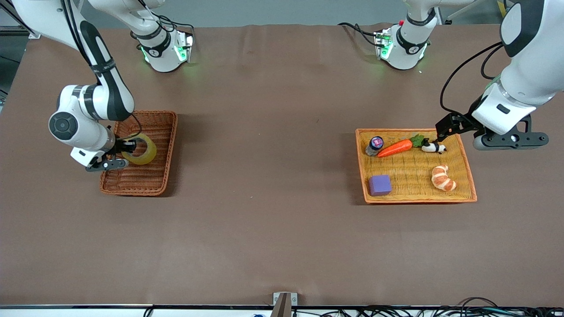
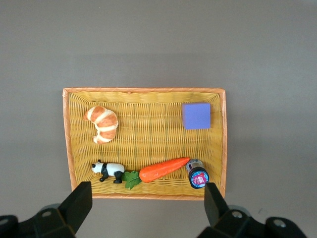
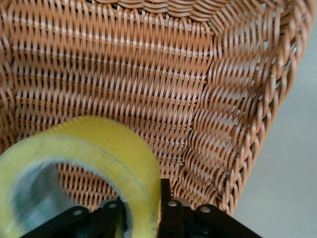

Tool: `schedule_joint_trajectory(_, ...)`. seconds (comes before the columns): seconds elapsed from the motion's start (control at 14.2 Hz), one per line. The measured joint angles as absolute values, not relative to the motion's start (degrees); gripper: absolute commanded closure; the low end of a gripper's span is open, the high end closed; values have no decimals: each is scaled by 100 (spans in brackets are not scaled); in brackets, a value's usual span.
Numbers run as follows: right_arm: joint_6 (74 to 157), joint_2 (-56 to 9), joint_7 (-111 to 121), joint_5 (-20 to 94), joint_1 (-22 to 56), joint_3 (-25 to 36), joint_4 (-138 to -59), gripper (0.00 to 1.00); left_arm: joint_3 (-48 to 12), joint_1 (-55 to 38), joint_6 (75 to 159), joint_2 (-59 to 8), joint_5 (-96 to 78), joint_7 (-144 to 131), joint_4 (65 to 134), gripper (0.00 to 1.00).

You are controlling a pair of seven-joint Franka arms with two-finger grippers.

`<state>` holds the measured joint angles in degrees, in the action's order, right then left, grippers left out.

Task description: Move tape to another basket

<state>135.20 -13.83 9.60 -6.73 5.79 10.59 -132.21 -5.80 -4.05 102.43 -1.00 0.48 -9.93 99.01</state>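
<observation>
The tape (image 1: 142, 149), a yellowish translucent ring, is tilted, hole upward, inside the reddish-brown basket (image 1: 145, 182) at the right arm's end of the table. My right gripper (image 1: 125, 147) is opening around the tape's wall, one finger inside the ring and one outside. In the right wrist view the tape (image 3: 99, 144) sits between the fingers (image 3: 166, 198) of my right gripper (image 3: 141, 201), with the basket's woven wall (image 3: 148, 74) close by. I cannot tell whether the tape touches the basket floor. My left gripper (image 1: 446, 127) (image 2: 147, 203) is open and empty.
The left gripper waits over the edge of the wide orange tray (image 1: 418, 200) (image 2: 143, 90) farthest from the front camera. The tray holds a purple cube (image 1: 380, 184), a croissant (image 1: 443, 178), a carrot (image 1: 395, 148), a panda figure (image 1: 434, 148) and a small bottle (image 1: 374, 145).
</observation>
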Motion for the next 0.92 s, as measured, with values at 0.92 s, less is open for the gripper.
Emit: schedule_joint_trajectory(0.92, 10748, -686, 922, -472, 616, 658, -9974, 0, -578, -390, 10253, -100, 48, -993, 9843, 0)
